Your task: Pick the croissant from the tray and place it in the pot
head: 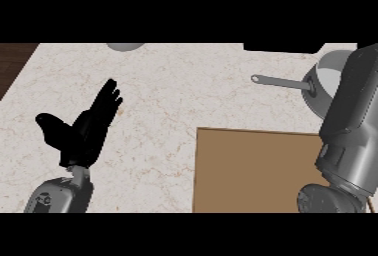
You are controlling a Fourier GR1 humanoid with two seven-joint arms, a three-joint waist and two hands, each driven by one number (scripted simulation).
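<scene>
**While the right forearm crosses the pot: counter notes**

Though I look over the whole counter, the croissant shows nowhere. I cannot tell where it lies, which way it points, or how its long axis runs.

Tray point(255, 170): flat brown rectangle at lower centre-right, its long edges square to the counter's edges. Its right part is hidden under the right forearm point(353, 115).

Pot point(328, 75): grey and round, at the upper right, just beyond the tray's far right corner. Its straight handle point(280, 82) sticks out to the left, tipped slightly toward the far side, with a small hole at the free end. The right forearm covers the pot's right half, so most of the inside is hidden.

Right forearm: grey, rising from the lower right edge, running up across the tray's corner and over the pot to the top of the view. The right hand itself does not show, so I cannot tell whether its fingers are apart or together.

Left hand point(85, 132): black, resting at the left over bare counter, fingers straight and pointing away, thumb spread out to the left, holding nothing. It is well apart from the tray.

Counter point(184, 85): pale marbled stone with fine brownish veins. A grey rounded object point(125, 46) is cut off at the far edge. A strip of dark wood point(15, 62) shows past the counter's upper left corner.
</scene>
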